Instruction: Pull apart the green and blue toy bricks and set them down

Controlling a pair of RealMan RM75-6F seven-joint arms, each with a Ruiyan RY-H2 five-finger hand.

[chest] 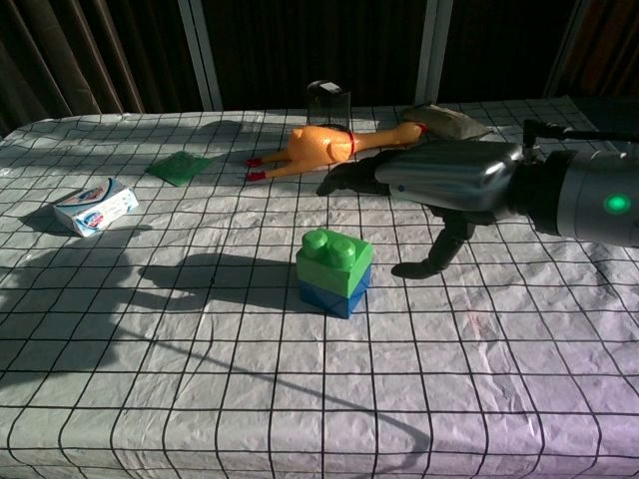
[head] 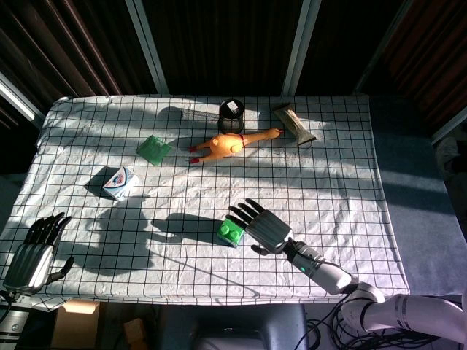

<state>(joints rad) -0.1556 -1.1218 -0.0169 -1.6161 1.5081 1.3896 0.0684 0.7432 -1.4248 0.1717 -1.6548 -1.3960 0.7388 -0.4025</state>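
Chest view shows the right hand (chest: 429,185), fingers spread and holding nothing, hovering just to the right of the stacked green-on-blue plastic toy bricks (chest: 334,271) mid-tabletop; a one-sided grab could topple them.

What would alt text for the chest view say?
A green brick sits stacked on a blue brick on a checked tablecloth, with the right hand hovering open just to the right of it. Farther back lie a rubber chicken and a small box.
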